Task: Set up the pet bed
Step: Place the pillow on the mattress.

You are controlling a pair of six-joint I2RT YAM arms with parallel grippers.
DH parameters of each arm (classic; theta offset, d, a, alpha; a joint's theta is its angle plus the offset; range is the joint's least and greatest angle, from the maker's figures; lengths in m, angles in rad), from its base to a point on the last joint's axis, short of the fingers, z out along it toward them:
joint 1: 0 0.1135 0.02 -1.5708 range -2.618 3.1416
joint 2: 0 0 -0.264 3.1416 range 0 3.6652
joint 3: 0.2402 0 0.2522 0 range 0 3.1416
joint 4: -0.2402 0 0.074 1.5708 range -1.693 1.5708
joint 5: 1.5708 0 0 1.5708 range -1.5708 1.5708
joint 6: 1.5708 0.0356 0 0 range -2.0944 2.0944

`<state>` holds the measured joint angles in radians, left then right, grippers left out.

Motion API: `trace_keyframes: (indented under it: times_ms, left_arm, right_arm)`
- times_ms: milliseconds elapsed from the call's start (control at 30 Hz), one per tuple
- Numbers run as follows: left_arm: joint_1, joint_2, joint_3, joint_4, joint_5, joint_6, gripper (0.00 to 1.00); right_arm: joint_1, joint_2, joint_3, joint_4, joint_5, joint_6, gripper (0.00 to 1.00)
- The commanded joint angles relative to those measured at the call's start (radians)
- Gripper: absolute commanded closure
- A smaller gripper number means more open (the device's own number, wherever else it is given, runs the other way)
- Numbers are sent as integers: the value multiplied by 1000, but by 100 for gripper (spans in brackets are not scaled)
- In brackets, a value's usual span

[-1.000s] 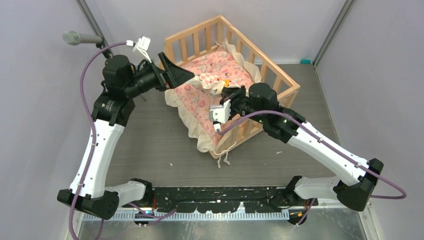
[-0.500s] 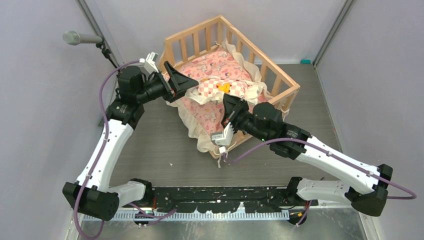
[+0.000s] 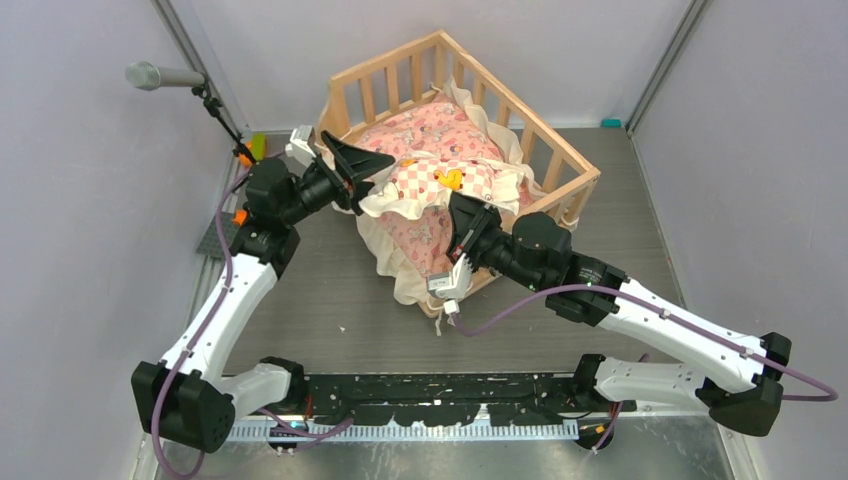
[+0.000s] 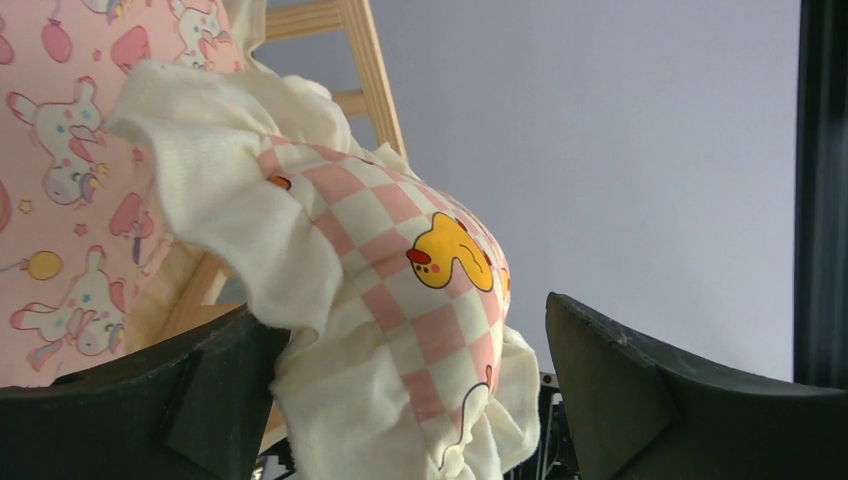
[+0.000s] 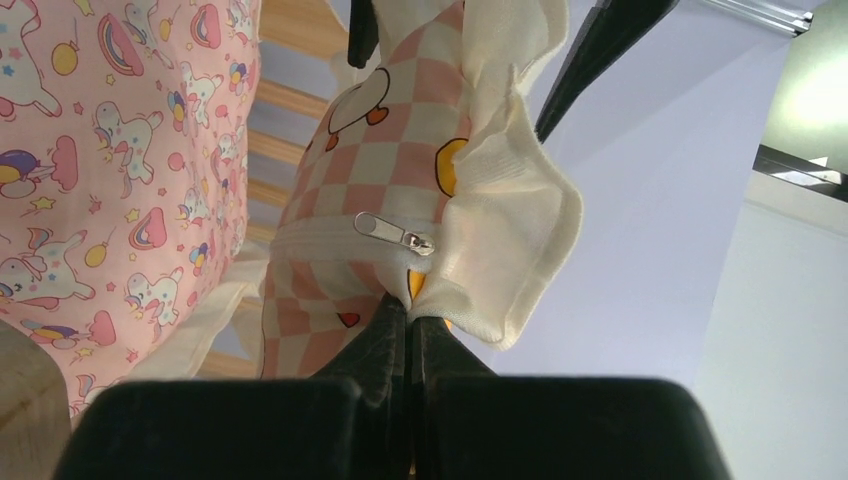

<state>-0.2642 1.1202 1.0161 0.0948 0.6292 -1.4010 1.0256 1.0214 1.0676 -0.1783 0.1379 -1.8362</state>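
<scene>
The pet bed (image 3: 390, 57), pale wood with slatted sides, stands upright, turned diagonally at centre back.

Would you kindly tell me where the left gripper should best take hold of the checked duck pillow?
Pinch the cream frill on the left edge of the pillow, approaching from the left. That frill is thin and flat and sits between the fingers of the open left gripper; the body is plump, and the right gripper pinches the pillow's near long side.

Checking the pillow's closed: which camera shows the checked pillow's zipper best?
The right wrist view: the zipper pull and seam sit sharp on the checked pillow. The top external view shows only its checked top, and the left wrist view its duck-print face and frill; neither shows the zipper.
</scene>
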Motion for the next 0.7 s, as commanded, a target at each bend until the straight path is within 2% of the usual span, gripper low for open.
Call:
trace_keyframes:
  times_ms: [0,400,467,500,567,633,667]
  left_arm:
    - [-29,-34,-18,153,26,-94,0]
    - [-88,-44,-99,192,16,-133,1]
    - [-103,-34,-95,203,5,-139,4]
    - [-110,-29,-94,211,-1,-143,7]
    - [-119,-16,-95,234,-8,-156,20]
    - [-122,-3,-100,264,-9,-172,41]
    - [-122,1,-101,271,-10,-176,48]
  right_arm:
    - [7,-8,7,75,0,-35,100]
    - [9,0,13,87,-33,-52,100]
    - [16,13,15,87,-38,-49,100]
    - [19,19,15,87,-41,-48,100]
    - [28,30,14,85,-45,-45,100]
    - [32,36,10,85,-51,-39,100]
    - [32,37,9,87,-52,-35,100]
